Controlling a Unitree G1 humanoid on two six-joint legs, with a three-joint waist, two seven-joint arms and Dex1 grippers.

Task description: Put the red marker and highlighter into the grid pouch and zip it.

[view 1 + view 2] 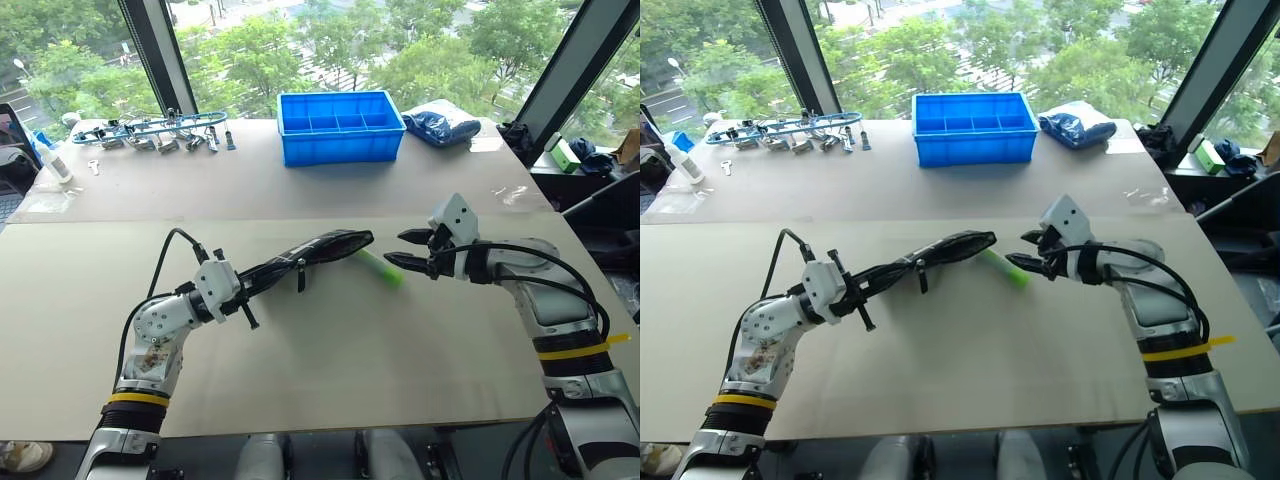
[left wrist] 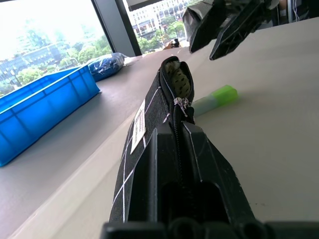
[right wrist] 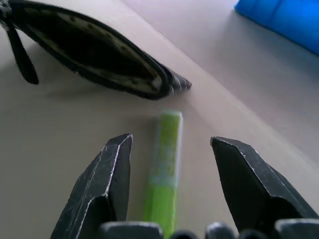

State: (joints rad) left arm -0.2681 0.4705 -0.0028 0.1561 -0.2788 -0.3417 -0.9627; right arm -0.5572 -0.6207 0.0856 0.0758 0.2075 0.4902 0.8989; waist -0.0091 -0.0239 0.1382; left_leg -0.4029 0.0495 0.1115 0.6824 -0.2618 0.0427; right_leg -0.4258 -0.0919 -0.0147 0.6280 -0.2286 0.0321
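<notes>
The grid pouch (image 1: 300, 262) is black with thin white lines and is held off the table at a slant. My left gripper (image 1: 243, 288) is shut on its near end. Its far end gapes open, showing a pale lining (image 3: 99, 59), with the zipper pull (image 2: 182, 104) partway along. The light-green highlighter (image 1: 382, 268) lies flat on the table just past that open end. My right gripper (image 1: 395, 249) hovers open right beside the highlighter's right end, its two fingers straddling the highlighter (image 3: 164, 164) from above in the right wrist view. The red marker is out of view.
A blue compartment bin (image 1: 340, 125) stands at the back centre, with a blue bag (image 1: 440, 125) to its right. Metal tools (image 1: 150, 132) and a white bottle (image 1: 55, 160) lie at the back left. The table's (image 1: 330, 380) near edge runs just before my arms.
</notes>
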